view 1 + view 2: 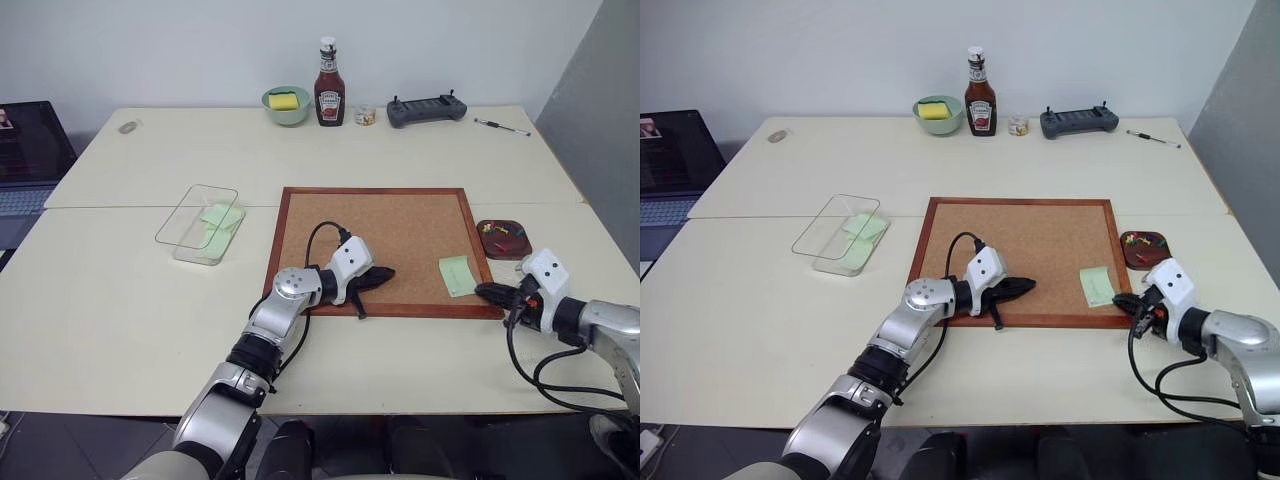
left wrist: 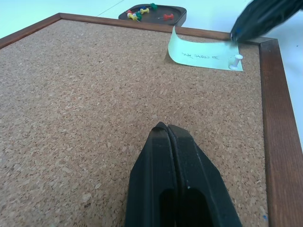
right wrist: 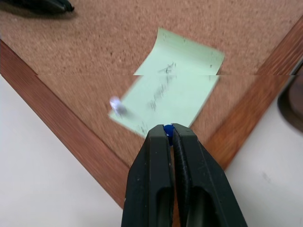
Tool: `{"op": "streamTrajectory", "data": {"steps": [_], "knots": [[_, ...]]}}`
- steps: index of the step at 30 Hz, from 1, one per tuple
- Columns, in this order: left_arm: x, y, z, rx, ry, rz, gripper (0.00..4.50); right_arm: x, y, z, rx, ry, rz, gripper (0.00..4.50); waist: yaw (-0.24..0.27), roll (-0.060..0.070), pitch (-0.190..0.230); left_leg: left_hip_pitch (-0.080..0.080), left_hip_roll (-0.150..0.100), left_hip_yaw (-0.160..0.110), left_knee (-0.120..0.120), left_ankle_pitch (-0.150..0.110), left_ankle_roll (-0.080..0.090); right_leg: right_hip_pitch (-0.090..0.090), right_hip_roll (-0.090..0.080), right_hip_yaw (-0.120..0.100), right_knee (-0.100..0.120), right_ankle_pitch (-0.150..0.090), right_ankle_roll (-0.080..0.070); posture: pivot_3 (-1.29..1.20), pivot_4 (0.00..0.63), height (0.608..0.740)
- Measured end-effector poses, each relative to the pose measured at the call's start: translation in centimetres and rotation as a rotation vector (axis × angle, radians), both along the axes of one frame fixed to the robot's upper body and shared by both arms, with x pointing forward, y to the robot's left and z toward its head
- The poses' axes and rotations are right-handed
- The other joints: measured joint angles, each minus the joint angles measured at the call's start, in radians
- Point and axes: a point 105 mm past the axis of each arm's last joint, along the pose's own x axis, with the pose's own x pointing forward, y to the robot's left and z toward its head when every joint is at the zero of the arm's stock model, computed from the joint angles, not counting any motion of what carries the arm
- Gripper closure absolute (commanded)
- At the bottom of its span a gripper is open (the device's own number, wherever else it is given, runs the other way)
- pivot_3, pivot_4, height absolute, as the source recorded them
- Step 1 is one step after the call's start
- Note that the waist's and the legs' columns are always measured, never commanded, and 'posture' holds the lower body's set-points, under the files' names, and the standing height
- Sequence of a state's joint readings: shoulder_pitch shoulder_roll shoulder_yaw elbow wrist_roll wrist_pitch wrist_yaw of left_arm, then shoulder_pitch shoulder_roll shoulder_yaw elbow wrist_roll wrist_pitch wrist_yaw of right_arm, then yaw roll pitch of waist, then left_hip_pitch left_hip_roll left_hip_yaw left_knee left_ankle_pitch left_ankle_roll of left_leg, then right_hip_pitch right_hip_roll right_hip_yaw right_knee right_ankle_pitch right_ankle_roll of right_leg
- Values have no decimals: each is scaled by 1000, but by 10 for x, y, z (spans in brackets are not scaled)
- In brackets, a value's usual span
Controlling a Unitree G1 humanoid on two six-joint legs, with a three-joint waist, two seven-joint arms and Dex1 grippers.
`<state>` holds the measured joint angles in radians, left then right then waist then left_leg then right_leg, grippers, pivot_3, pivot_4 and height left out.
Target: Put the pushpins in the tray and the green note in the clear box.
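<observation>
- The right hand [image 3: 168,130] sat at the near right corner of the corkboard [image 1: 390,235], its two black fingers pressed together on a blue pushpin [image 3: 167,128] whose head just peeked out between the tips.
- The green note [image 1: 458,275] lay on the cork at that same corner, just beyond the right hand's tips, one edge curling up off the board.
- A white pushpin [image 2: 235,60] stood in the note near its lower corner, pinning it to the cork.
- The left hand [image 2: 168,130] rested low over the middle of the corkboard near its front frame, fingers closed flat against each other with nothing between them, pointing across toward the note.
- The tray [image 1: 521,247], a small dark reddish-brown dish, sat on the bench [image 1: 130,300] just past the board's right frame, holding red, yellow and green pins.
- The clear box [image 1: 178,228] lay on the bench to the left of the board, well apart from the note, with pale green paper already inside.
- Along the far edge of the bench stood a pale green bowl [image 1: 272,108] with a yellow sponge, a ketchup bottle [image 1: 329,90], a grey controller [image 1: 426,108] and a pen [image 1: 502,126].
</observation>
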<state>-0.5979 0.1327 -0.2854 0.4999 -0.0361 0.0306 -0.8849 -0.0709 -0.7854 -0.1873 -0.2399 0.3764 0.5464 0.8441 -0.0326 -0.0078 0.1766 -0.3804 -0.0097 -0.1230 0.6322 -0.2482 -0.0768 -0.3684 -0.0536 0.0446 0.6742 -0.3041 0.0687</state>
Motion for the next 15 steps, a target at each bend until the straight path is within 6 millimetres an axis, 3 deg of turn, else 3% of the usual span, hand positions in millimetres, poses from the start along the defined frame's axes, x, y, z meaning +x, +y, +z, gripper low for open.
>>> {"op": "streamTrajectory", "data": {"steps": [15], "knots": [[0, -1, 0, 4, -1, -2, 4500, -1, 1, 9, 45, 2, -11, 4460, 1, 0, 0, 0, 0, 0, 0, 0, 0, 0, 0, 0, 0, 0, 0, 0, 150, 740]]}}
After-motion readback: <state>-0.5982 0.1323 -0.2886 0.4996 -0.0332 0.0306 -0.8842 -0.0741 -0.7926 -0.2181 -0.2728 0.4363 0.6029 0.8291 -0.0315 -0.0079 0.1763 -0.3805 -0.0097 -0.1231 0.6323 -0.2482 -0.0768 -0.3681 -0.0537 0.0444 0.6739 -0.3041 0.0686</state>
